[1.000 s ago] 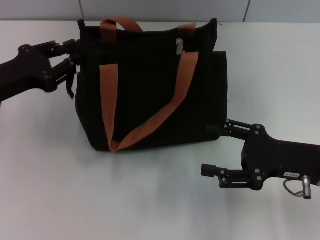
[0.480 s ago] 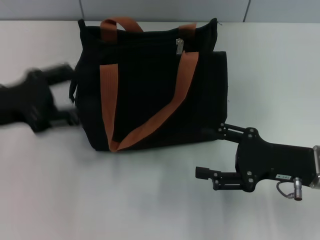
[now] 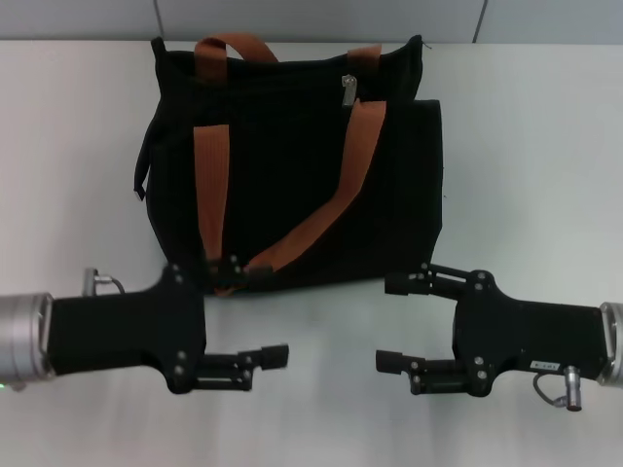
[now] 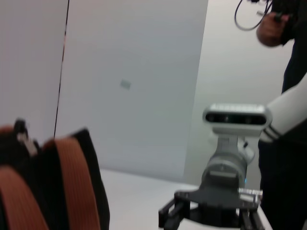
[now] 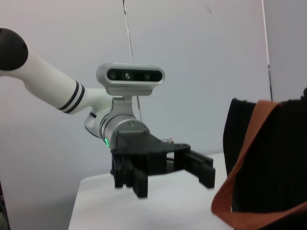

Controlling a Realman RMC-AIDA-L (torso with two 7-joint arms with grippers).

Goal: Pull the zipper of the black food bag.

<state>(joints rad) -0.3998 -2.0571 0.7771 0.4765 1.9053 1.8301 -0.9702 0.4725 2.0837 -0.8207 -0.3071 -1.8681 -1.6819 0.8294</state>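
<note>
**Two grippers clear of the bag, zipper untouched**

Zipper [image 3: 348, 90] pull tab sits on the zip line at the upper front of the black food bag [image 3: 292, 165], toward the robot's right end, just beside the right orange strap [image 3: 365, 131]. Bag stands upright on the white table [image 3: 526, 146], far side from the robot.

Progress: nothing gripped, no contact with the tab. Whether the zip is already run to its end is hard to judge from the head view; the tab near the right end could be either start or finish. Judgement: if the pull remains to be done, an approach and a pinch come first.

Left gripper [image 3: 248, 316] is low near the robot, in front of the bag's bottom edge, fingers spread, holding nothing. Its upper finger overlaps the bag's lower hem in the head view; contact unclear. Right gripper [image 3: 404, 321] is level with it, just off the bag's lower right corner, also spread and empty. Both point inward at each other.

Tab is well apart from both, up the full front face of the bag. Right gripper is the nearer one.
</note>
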